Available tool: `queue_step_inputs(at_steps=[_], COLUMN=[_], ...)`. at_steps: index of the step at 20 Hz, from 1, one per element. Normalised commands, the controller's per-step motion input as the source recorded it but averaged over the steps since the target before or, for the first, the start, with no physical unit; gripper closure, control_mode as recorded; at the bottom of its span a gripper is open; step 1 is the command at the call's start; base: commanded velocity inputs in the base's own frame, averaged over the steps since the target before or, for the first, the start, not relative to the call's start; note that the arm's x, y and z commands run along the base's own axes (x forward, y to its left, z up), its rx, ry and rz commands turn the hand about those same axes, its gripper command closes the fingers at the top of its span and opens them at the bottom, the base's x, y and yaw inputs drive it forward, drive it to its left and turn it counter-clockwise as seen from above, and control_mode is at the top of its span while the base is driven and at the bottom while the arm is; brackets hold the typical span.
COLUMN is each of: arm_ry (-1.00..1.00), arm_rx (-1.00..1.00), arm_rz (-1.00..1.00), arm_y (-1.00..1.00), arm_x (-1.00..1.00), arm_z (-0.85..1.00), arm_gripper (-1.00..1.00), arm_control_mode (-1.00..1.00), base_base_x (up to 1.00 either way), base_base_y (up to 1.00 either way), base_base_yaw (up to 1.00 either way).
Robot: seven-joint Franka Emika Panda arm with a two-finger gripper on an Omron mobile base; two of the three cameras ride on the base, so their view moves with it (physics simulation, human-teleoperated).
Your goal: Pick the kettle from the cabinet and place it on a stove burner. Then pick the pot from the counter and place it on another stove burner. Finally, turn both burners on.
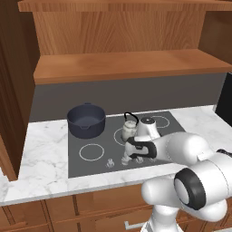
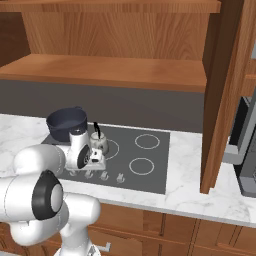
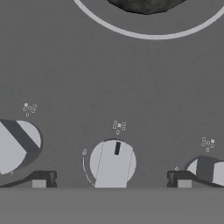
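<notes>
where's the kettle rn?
The kettle sits on a middle burner of the cooktop, right of the pot in the left base view and just behind the open gripper, which hangs over the front knobs.

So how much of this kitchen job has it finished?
The moving looks done: the kettle and the pot each sit on a burner of the cooktop. Now the open hand hangs over a knob. Turning the kettle's burner on remains; the knob for the pot's burner is already turned.
</notes>
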Motion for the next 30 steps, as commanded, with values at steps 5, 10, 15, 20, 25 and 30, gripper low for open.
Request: queue_step_inputs(at_steps=[5, 10, 15, 20, 25, 30], arm_ry=[0.00, 0.01, 0.00, 0.00, 0.00, 0.00], arm_rx=[0.00, 0.00, 0.00, 0.00, 0.00, 0.00], arm_rz=[0.00, 0.00, 0.00, 0.00, 0.00, 0.00], arm_y=[0.00, 0.00, 0.00, 0.00, 0.00, 0.00], arm_x=[0.02, 0.04, 0.03, 0.00, 0.02, 0.00], arm_z=[-0.17, -0.18, -0.20, -0.17, -0.14, -0.10], arm_gripper=[-1.00, -1.00, -1.00, 1.00, 1.00, 1.00], arm_control_mode=[-1.00, -1.00, -1.00, -1.00, -1.00, -1.00], base_base_x=[0.00, 0.00, 0.00, 0.00, 0.00, 0.00], base_base_y=[0.00, 0.00, 0.00, 0.00, 0.00, 0.00], base_base_yaw=[0.00, 0.00, 0.00, 0.00, 0.00, 0.00])
